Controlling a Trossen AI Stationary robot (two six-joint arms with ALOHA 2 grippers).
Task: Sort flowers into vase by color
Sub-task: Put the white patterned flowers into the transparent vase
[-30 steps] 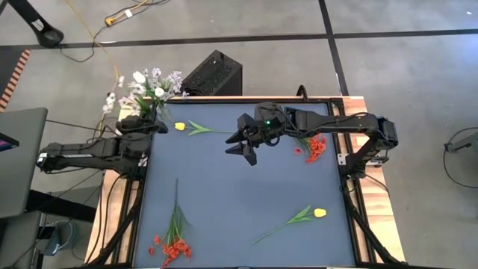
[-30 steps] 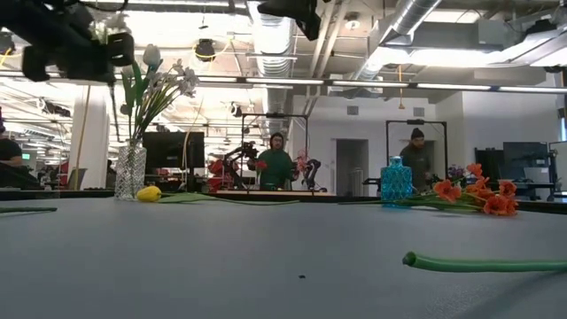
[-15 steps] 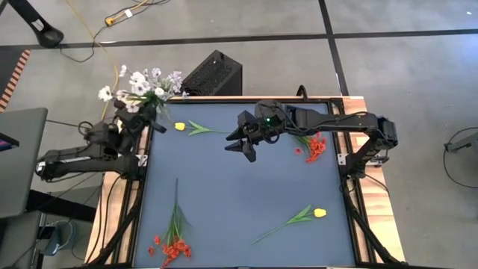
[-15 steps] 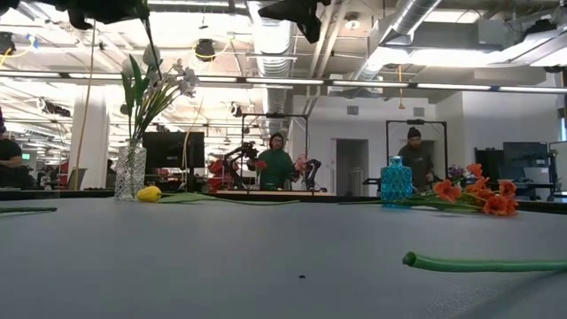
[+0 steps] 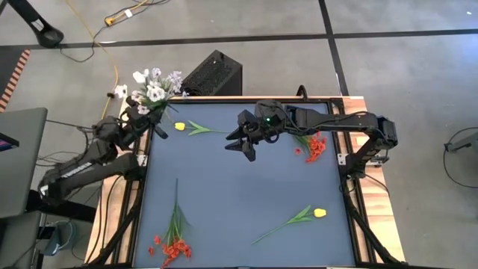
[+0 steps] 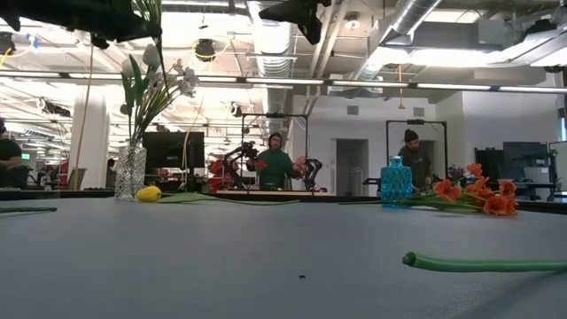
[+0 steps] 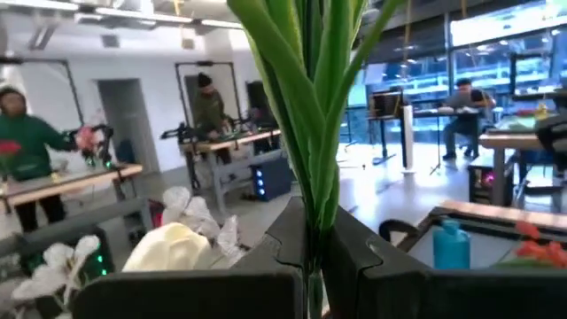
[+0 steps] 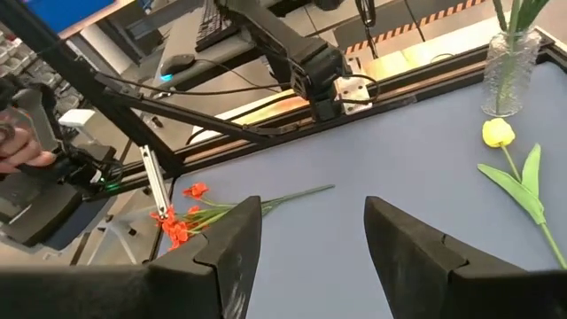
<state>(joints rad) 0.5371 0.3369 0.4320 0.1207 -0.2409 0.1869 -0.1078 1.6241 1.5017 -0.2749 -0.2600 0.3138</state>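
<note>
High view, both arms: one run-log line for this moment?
left gripper: shut on green flower stem, by clear glass vase | right gripper: open, empty, above blue table | loose: yellow flower

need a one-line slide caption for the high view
Left gripper shut on a white flower stem above the clear vase; right gripper open over the blue table.

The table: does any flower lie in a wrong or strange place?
Nothing looks spilled or damaged. Loose flowers lie flat on the table: a yellow flower near the clear vase, another yellow flower, and a red flower at the near edge.
</note>
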